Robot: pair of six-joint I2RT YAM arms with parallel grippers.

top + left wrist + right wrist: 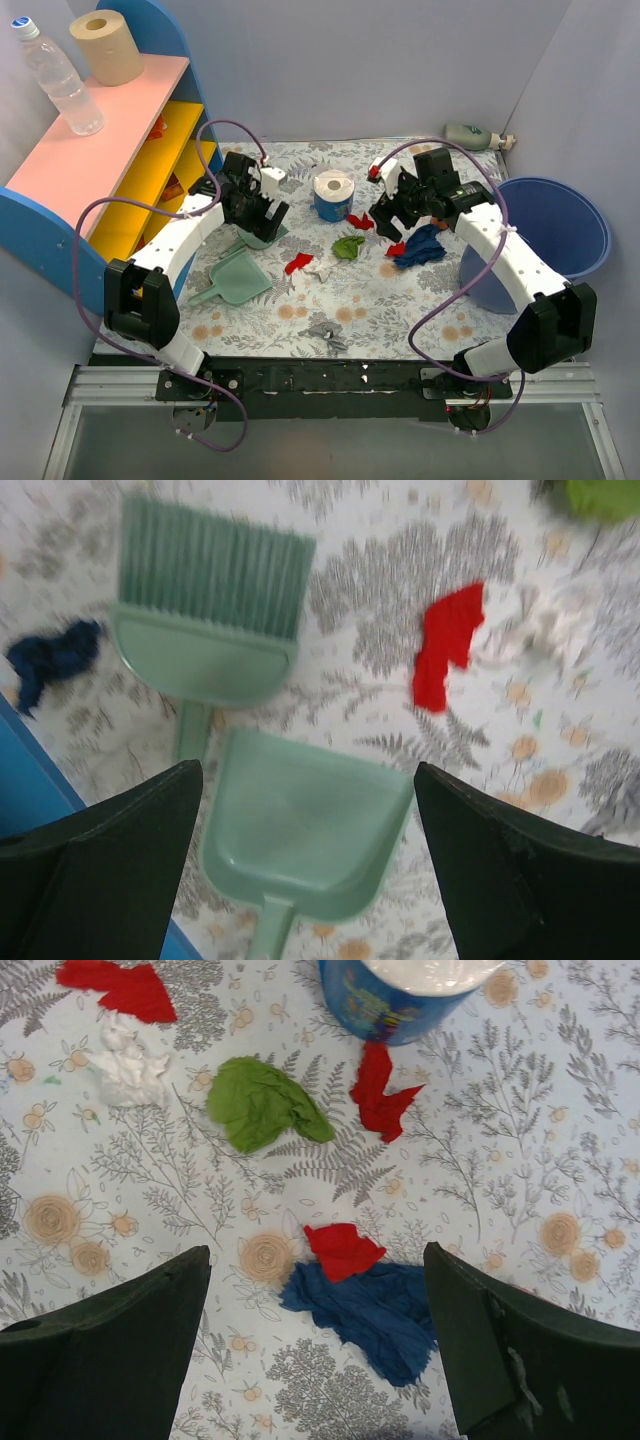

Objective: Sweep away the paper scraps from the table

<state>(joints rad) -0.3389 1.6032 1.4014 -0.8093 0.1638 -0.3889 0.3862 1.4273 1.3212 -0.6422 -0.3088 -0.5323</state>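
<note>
Paper scraps lie on the leaf-print table [400, 320]: a red one [298, 263] beside a white wad [320, 272], a green one [348, 246], a red one [360, 221], a red one [396, 249] against the larger dark blue one [422, 247], and a grey one [328, 335] near the front. My left gripper [255, 212] is open and empty above a green brush [210, 610] and dustpan [305, 825]. My right gripper [395, 215] is open and empty over the red [343, 1250] and dark blue [375, 1310] scraps. Another small dark blue scrap [55, 655] lies by the brush.
A blue-wrapped tissue roll [333, 195] stands at the table's back middle. A blue bin [555, 235] is off the right edge. The blue and yellow shelf [100, 150] on the left carries a water bottle [60, 80] and a paper roll [107, 45]. A bottle [475, 135] lies at the back right.
</note>
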